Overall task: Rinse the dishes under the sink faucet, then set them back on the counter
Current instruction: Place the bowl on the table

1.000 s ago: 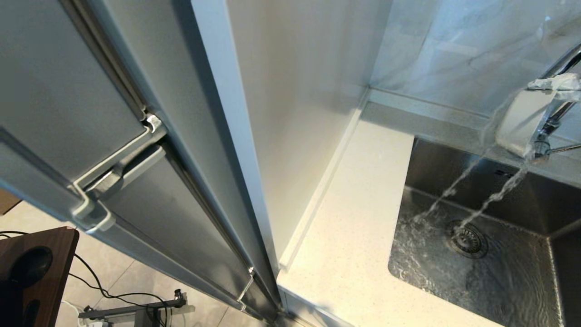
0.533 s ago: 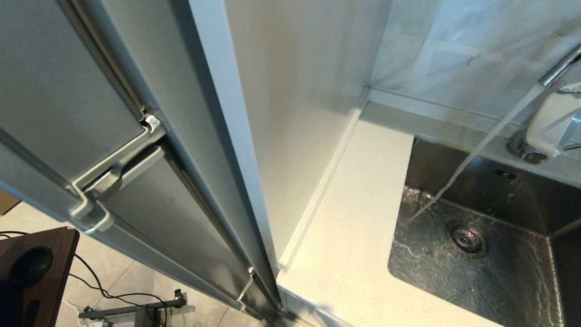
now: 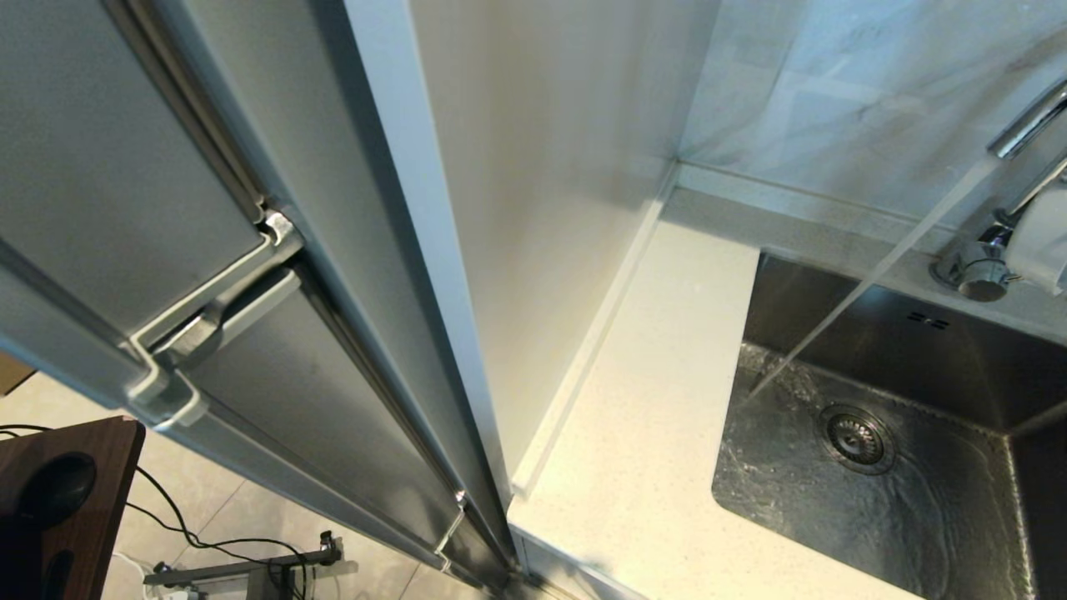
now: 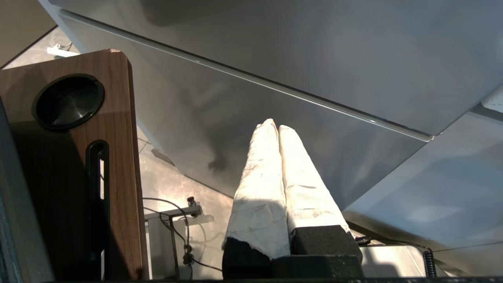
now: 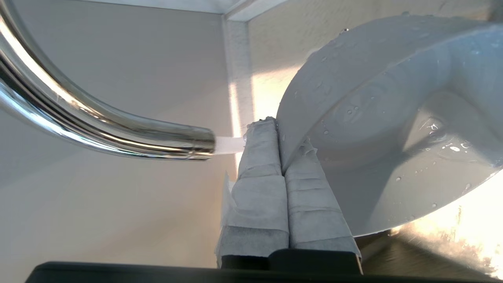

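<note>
1. Whitish bowl (image 5: 377,129), wet and beaded with drops, is pinched by its rim between the taped fingers of the right gripper (image 5: 279,129), which are pressed together on the rim. It is held tilted on edge, its inside facing the wrist camera.
2. Only the right wrist view shows this grip. In the head view just a pale sliver of the bowl (image 3: 1042,242) shows at the far right edge, close to the base of the faucet (image 3: 984,271).
3. The faucet spout (image 5: 118,129) ends just beside the fingertips in the right wrist view, with a short pale stretch of water leaving its mouth toward them.
4. The head view alone shows the thin stream slanting down into the sink (image 3: 875,492), landing at its left side, left of the round drain strainer (image 3: 855,437); the basin floor is rippled with water.
5. The left gripper (image 4: 277,129) appears only in its own wrist view: taped fingers pressed together on nothing, low beside grey cabinet panels (image 4: 314,59) and a wooden stand (image 4: 74,165).
6. No brand, label or writing can be read in any view.
7. The counter (image 3: 658,433) is a strip between the white side wall on the left and the sink's left edge, running back to a low raised edge below the marble wall (image 3: 867,83).
</note>
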You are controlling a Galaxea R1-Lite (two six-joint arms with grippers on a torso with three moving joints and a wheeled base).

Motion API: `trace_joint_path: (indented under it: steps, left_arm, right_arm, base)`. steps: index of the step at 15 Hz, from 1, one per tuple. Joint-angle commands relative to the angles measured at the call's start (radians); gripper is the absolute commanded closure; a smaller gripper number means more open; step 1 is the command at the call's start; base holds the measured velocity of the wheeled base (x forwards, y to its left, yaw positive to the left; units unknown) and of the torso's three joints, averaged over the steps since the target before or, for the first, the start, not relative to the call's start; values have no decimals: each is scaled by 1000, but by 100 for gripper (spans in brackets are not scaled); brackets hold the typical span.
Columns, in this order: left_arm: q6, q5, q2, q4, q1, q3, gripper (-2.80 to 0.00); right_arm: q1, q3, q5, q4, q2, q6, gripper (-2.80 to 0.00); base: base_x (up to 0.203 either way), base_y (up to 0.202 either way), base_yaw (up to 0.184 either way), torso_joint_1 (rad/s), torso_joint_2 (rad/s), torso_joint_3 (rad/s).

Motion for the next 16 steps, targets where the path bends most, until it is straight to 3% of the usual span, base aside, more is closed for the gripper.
trace_joint_path:
  steps: [1, 3, 5, 8, 11, 13, 16]
  left_arm:
    - [0, 0, 0, 0, 0, 0, 0]
    - [0, 0, 0, 0, 0, 0, 0]
    - [-1, 0, 0, 0, 0, 0, 0]
    - [0, 0, 0, 0, 0, 0, 0]
    - [0, 0, 0, 0, 0, 0, 0]
    - [-1, 0, 0, 0, 0, 0, 0]
    - [0, 0, 0, 0, 0, 0, 0]
  right_arm:
    - [-29, -2, 3, 3, 2, -51, 0]
    - [-38, -5, -18, -9, -2, -121, 0]
    - [-43, -10, -109, -43, -5, -144, 0]
    - [-28, -52, -295, -47, -2, -203, 0]
    - [23, -61, -583, -2, 13, -299, 0]
    - [46, -60, -798, 70, 35, -471, 0]
    - [33, -51, -882, 93, 64, -735, 0]
  base:
    - [0, 0, 0, 0, 0, 0]
    - [0, 0, 0, 0, 0, 0]
    - [0, 0, 0, 0, 0, 0]
    - [0, 0, 0, 0, 0, 0]
    - [0, 0, 0, 0, 0, 0]
    - [0, 0, 0, 0, 0, 0]
    - [0, 0, 0, 0, 0, 0]
